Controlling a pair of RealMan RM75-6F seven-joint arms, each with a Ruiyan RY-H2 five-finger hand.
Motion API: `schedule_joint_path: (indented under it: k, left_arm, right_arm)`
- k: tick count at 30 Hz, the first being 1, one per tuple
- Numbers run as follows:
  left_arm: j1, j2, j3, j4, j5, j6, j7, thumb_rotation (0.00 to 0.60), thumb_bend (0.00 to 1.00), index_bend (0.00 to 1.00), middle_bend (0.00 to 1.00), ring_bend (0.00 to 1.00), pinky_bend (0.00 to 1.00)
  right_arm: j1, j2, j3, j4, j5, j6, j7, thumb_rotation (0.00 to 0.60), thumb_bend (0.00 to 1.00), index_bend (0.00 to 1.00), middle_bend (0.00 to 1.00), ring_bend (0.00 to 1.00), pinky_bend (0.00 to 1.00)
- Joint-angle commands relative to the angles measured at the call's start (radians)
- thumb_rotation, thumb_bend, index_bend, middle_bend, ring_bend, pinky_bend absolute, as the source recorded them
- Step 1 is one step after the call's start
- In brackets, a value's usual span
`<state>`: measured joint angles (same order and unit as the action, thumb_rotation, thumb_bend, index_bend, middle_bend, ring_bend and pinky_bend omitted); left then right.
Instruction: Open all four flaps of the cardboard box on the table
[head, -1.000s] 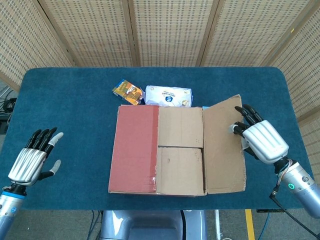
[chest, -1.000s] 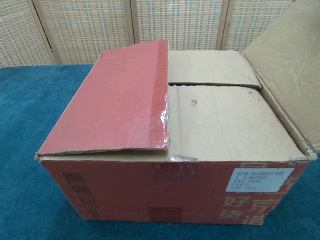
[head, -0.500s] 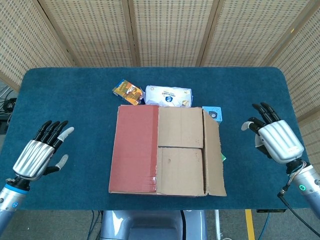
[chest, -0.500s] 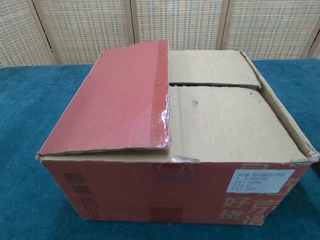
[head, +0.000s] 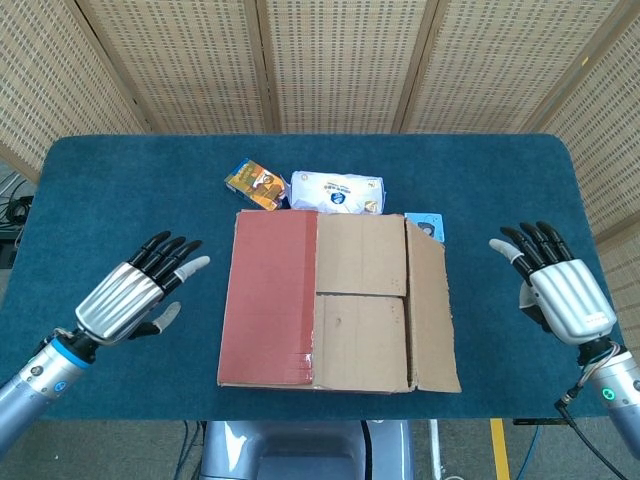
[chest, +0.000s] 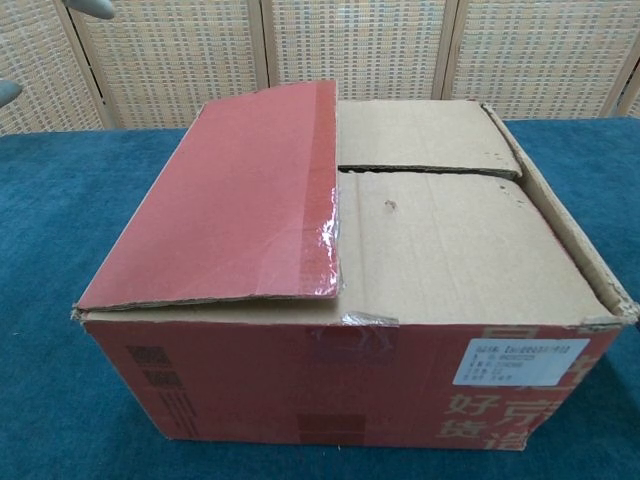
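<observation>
Box (head: 340, 300), two empty hands (head: 125, 298) apart.

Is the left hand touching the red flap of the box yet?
No, the left hand hovers open over the blue table, apart from the red flap.

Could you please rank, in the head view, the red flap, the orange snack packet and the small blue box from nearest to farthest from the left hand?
From the left hand:
1. Red flap, just to its right on the box top.
2. Orange snack packet, behind the box, left of the white pack.
3. Small blue box, behind the box's far right corner.
</observation>
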<state>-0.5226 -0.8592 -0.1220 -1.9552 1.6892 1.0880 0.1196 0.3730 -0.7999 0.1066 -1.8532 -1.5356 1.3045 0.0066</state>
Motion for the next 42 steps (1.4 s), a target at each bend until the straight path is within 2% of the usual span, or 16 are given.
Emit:
schedule_joint_path:
  k: [1, 9, 21, 34, 42]
  left_arm:
    - [-0.091, 0.013, -0.024, -0.001, 0.03, -0.094, -0.07, 0.514, 0.69, 0.07, 0.0, 0.0, 0.0]
    - [-0.29, -0.024, -0.07, 0.017, 0.032, -0.297, -0.155, 0.514, 0.77, 0.08, 0.0, 0.0, 0.0]
    - [-0.467, -0.16, -0.108, 0.063, -0.067, -0.458, -0.131, 0.515, 0.85, 0.22, 0.12, 0.0, 0.0]
    - [-0.562, -0.276, -0.113, 0.125, -0.212, -0.55, -0.059, 0.516, 0.87, 0.25, 0.15, 0.01, 0.0]
    - [-0.57, -0.279, -0.084, 0.127, -0.275, -0.549, -0.01, 0.516, 0.89, 0.31, 0.22, 0.06, 0.0]
  right_arm:
    - [-0.024, -0.027, -0.009, -0.003, 0.002, 0.026, -0.028, 0.6, 1.0, 0.13, 0.09, 0.0, 0.02]
    - [-0.074, -0.087, -0.025, 0.009, -0.004, 0.08, -0.071, 0.6, 1.0, 0.13, 0.09, 0.0, 0.02]
    - [-0.107, -0.113, -0.027, 0.031, -0.005, 0.108, -0.058, 0.6, 1.0, 0.13, 0.09, 0.0, 0.02]
    - [-0.123, -0.12, -0.02, 0.054, 0.005, 0.116, -0.031, 0.6, 1.0, 0.13, 0.09, 0.0, 0.02]
    - [-0.13, -0.127, -0.016, 0.071, 0.01, 0.114, -0.014, 0.6, 1.0, 0.13, 0.09, 0.0, 0.02]
